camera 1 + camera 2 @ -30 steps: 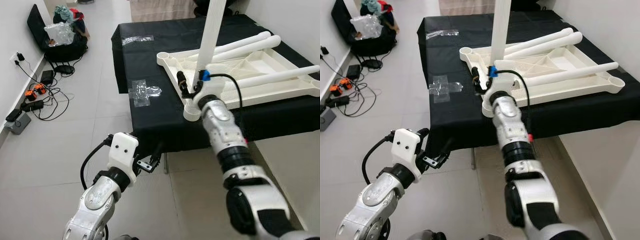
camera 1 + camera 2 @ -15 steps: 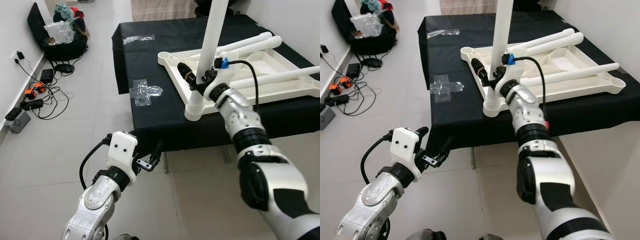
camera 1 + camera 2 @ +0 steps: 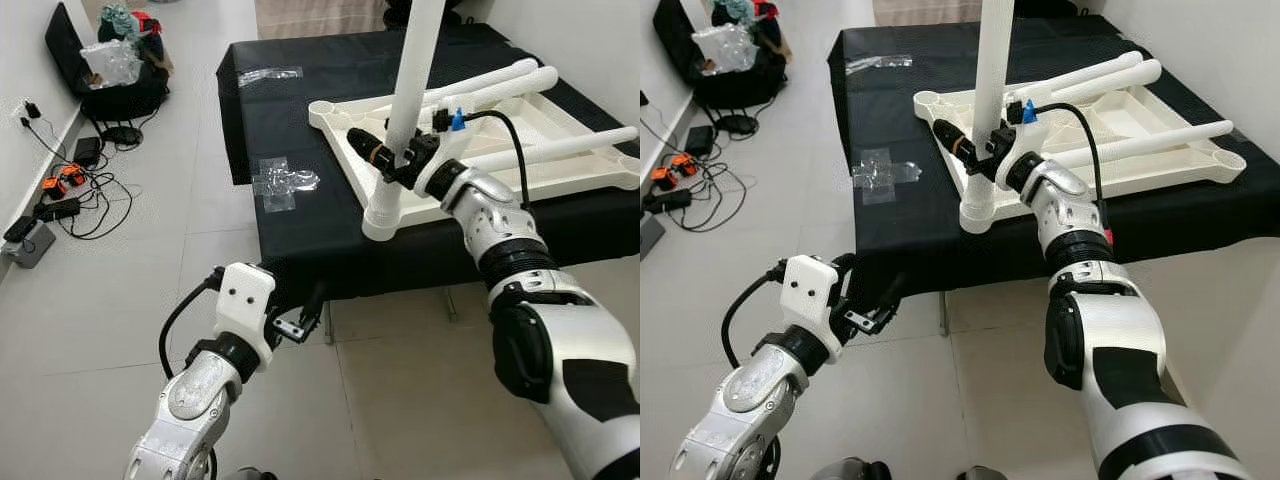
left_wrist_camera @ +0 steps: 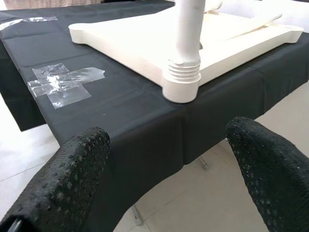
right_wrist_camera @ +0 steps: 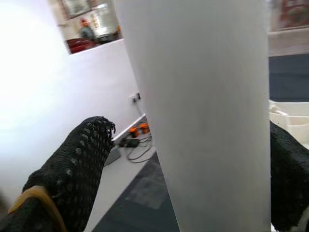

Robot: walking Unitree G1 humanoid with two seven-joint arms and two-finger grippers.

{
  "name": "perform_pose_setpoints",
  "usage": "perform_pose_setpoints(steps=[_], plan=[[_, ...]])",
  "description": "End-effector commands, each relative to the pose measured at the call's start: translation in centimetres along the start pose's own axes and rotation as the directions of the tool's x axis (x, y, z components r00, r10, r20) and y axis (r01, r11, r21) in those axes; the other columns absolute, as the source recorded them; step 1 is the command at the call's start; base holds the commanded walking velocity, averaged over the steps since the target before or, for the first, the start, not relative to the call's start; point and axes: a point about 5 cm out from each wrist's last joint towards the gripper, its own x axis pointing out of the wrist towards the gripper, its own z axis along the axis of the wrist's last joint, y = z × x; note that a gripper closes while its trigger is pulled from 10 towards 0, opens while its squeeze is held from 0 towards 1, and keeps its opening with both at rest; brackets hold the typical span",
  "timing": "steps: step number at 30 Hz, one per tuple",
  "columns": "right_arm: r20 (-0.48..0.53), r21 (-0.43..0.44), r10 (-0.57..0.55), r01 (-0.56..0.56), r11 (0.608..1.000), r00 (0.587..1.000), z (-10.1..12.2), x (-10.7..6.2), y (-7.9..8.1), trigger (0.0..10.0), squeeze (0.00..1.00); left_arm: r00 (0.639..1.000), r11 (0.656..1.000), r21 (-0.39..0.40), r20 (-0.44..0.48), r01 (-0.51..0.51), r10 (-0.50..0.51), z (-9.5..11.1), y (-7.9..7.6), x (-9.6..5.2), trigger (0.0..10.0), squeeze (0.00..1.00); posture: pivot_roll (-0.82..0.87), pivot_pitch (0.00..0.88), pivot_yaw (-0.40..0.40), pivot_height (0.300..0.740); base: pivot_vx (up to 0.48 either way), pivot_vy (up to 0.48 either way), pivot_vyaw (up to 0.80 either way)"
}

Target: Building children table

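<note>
On the black-draped table (image 3: 300,130) lies the white plastic children's table top (image 3: 520,125), turned underside up, and nothing on it or near it carries writing I can read. At its near corner one white leg (image 3: 412,75) stands upright in a ribbed socket (image 4: 182,79), while three more loose legs (image 3: 545,150) lie across the frame. The right arm reaches forward over the table edge with its wrist bent toward the upright leg; the right gripper (image 3: 385,160) has its black fingers (image 5: 79,164) set on either side of that leg, and they are open around it, with a clear gap between the left finger and the leg. The left arm is held low in front of the table edge, elbow bent, with the left gripper (image 4: 174,169) spread wide and holding nothing, pointed at the socket. Clear tape patches (image 3: 285,183) stick to the cloth left of the table top. On the floor farther left are cables (image 3: 75,190) and a black bag (image 3: 100,70).
</note>
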Motion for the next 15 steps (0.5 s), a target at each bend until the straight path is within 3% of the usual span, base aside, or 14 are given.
perform_pose_setpoints(steps=[1, 4, 5, 8, 9, 15], plan=[[-0.027, -0.021, 0.137, -0.137, 0.99, 0.99, 0.18, 1.27, 1.66, 10.0, 0.0, 1.0, 1.0, 0.0, -0.011, 0.002, -0.002, -0.18, -0.12, -0.19, 10.0, 0.0, 0.04, 0.09, -0.065, 0.74, 0.0, 0.0, 0.0], [-0.037, -0.025, 0.154, -0.155, 0.988, 0.987, 0.13, 1.29, 1.76, 10.0, 0.0, 1.0, 1.0, 0.0, -0.01, 0.003, -0.003, -0.17, -0.15, -0.17, 10.0, 0.0, 0.04, 0.09, -0.065, 0.74, 0.0, 0.0, 0.0], [-0.053, -0.043, 0.171, -0.173, 0.984, 0.984, 0.01, 1.29, 1.87, 3.7, 0.0, 1.0, 1.0, 0.0, -0.01, 0.005, -0.005, -0.17, -0.21, -0.15, 10.0, 0.0, 0.04, 0.083, -0.067, 0.74, 0.0, 0.0, 0.0], [-0.061, -0.068, 0.168, -0.172, 0.983, 0.984, 0.02, 1.35, 1.89, 3.7, 0.0, 1.0, 1.0, 0.0, -0.009, 0.006, -0.006, -0.17, -0.25, -0.15, 10.0, 0.0, 0.04, 0.081, -0.066, 0.74, 0.0, 0.0, 0.0], [-0.061, -0.094, 0.144, -0.149, 0.984, 0.988, 0.19, 1.5, 1.84, 0.0, 0.0, 1.0, 1.0, 0.0, -0.009, 0.007, -0.007, -0.17, -0.27, -0.14, 10.0, 0.0, 0.04, 0.077, -0.07, 0.74, 0.0, 0.0, 0.0], [-0.056, -0.154, 0.046, -0.054, 0.987, 0.997, 0.29, 1.72, 1.52, 0.0, 0.0, 1.0, 1.0, 0.007, -0.011, 0.006, -0.006, -0.22, -0.22, -0.13, 10.0, 0.0, 0.05, 0.074, -0.071, 0.74, 0.0, 0.0, 0.0]])
